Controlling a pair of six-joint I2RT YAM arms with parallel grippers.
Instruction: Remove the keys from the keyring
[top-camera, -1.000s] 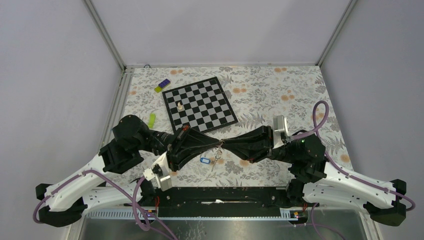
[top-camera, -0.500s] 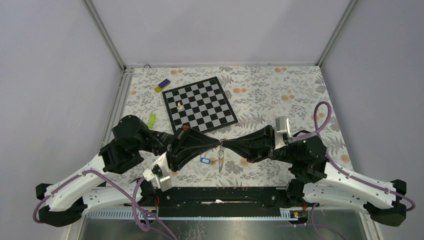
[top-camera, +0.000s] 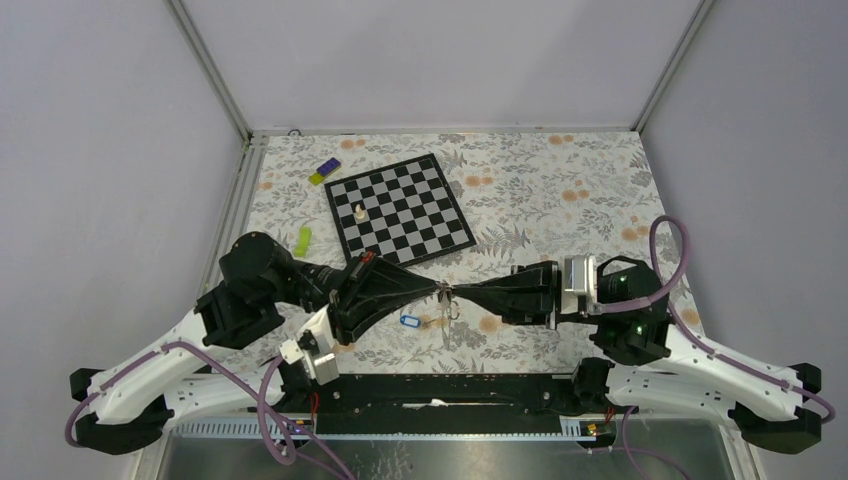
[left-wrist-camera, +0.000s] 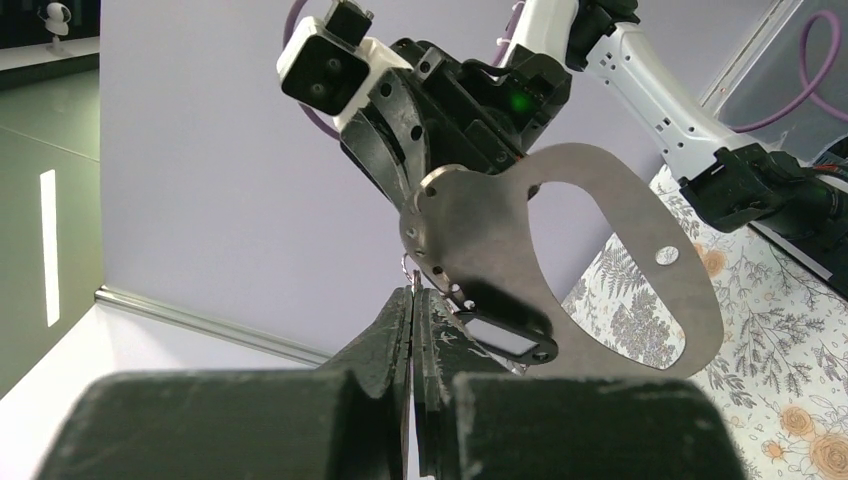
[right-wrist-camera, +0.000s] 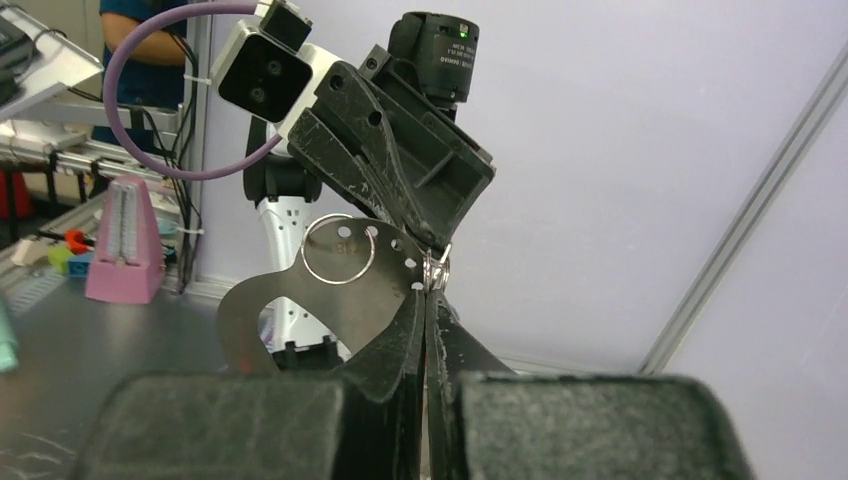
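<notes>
Both grippers meet tip to tip above the floral table. My left gripper is shut on the thin wire keyring. My right gripper is shut on the same keyring from the other side. The blue tag with its white label lies on the table. Small silvery keys dangle under the meeting point. I cannot tell whether a key blade is also pinched. Each wrist view shows a grey metal plate hanging between the grippers.
A chessboard lies behind the arms with a white chess piece on its left side. A yellow and purple block sits at the back left. A green object lies beside the left arm.
The right gripper has shut on the ring. Its wrist has turned. The hanging keys have swung slightly. The left gripper stays shut in place.
</notes>
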